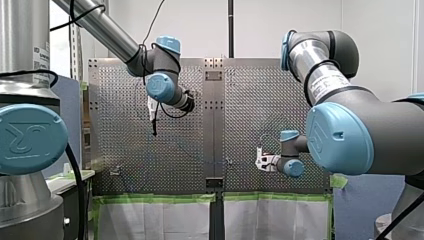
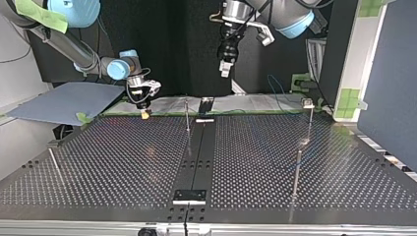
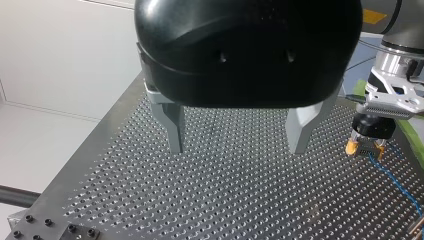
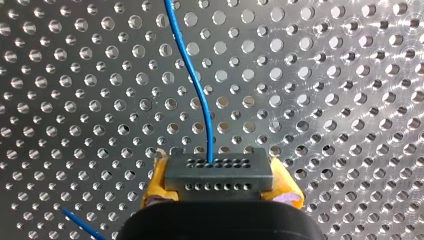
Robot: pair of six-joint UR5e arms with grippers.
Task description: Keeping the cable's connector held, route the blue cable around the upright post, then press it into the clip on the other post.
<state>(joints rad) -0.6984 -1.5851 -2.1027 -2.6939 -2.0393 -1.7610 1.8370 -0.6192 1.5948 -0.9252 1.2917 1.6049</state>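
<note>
My right gripper (image 4: 218, 186) is shut on the grey connector (image 4: 218, 172), with yellow pads (image 4: 287, 192) on both sides of it. The blue cable (image 4: 195, 75) leaves the connector and runs ahead over the perforated plate. In the top view this gripper (image 2: 144, 112) stands low at the table's far edge, left of a thin upright post (image 2: 187, 118). A second post (image 2: 310, 120) at the right carries a clip (image 2: 308, 102). My left gripper (image 3: 239, 145) hangs open and empty well above the plate; the right gripper (image 3: 366, 145) and cable (image 3: 395, 180) show beside it.
Another upright post (image 2: 296, 169) stands nearer the top view's front right, and a slanted rod (image 2: 55, 164) at its left. A dark rail (image 2: 196, 157) runs down the table's middle. Green tape (image 1: 160, 198) lines the table's edge in the front view.
</note>
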